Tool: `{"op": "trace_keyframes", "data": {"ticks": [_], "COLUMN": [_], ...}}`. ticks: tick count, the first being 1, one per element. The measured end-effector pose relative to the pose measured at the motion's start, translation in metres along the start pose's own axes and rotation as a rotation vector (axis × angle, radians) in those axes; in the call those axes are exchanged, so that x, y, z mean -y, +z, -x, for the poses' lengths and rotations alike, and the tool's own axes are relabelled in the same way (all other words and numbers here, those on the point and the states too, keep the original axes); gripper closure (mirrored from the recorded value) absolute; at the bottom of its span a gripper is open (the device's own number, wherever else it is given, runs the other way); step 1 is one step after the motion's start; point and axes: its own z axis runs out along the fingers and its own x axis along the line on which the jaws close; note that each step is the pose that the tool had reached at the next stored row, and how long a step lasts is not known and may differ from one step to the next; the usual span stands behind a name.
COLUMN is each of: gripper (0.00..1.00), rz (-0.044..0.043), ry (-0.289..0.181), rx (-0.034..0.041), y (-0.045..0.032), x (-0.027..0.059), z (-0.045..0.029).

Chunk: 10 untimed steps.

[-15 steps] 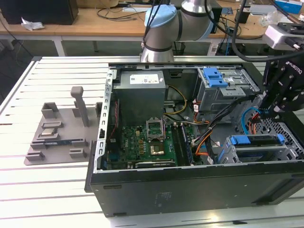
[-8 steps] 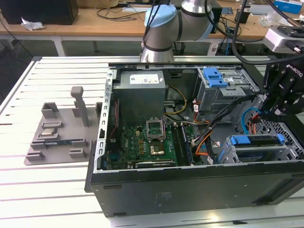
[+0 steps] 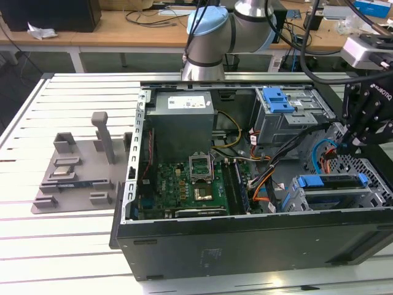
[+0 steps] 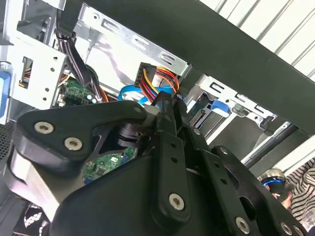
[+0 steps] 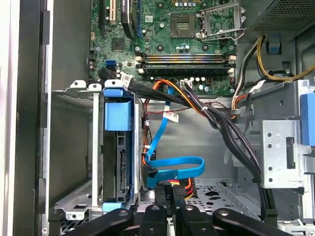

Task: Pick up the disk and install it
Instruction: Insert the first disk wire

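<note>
The black, angular metal gripper (image 5: pixel 169 209) has its linked fingers drawn close together, only a narrow gap between them. Their tips sit at a small black plug (image 5: pixel 170 194) fed by a bundle of red, yellow and black wires (image 4: pixel 156 78); whether they pinch it cannot be told. In the exterior view the gripper (image 3: pixel 353 144) hangs at the right edge of the frame, reaching down inside the open black sheet-metal computer case (image 3: pixel 245 246).

Just beside the plug, a flat, glossy blue ribbon cable (image 5: pixel 177 164) loops across the bare grey case floor. Near it, the disk (image 5: pixel 119 162) is seen edge-on, a thin grey slab with blue plastic side rails, seated in a perforated silver metal drive cage (image 5: pixel 74 147). In the exterior view the disk (image 3: pixel 328 182) lies in that cage at the lower right, its blue rail along the top.

Further off, a green circuit board (image 3: pixel 184 190) with square sockets and long memory slots covers the case floor at centre. Above it in the frame stands a boxy grey power supply (image 3: pixel 184 123) with a white sticker. At upper right is a bare blue plastic bracket (image 3: pixel 276 98) on a grey metal cage.

The case rests on a ribbed white slatted table (image 3: pixel 61 246); a matt grey moulded fixture tray (image 3: pixel 73 172) lies at the exterior view's left.
</note>
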Motion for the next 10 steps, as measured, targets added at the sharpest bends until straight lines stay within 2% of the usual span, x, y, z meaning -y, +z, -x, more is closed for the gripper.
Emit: {"op": "trace_keyframes", "data": {"ticks": [6, 10], "gripper": [0.83, 0.83], "rz": [0.0, -0.0001], "ry": [0.0, 0.001], "rx": [-0.0044, -0.0096], "y": [0.001, 0.0021], "x": [-0.001, -0.0037], "z": [-0.0203, -0.0307]}}
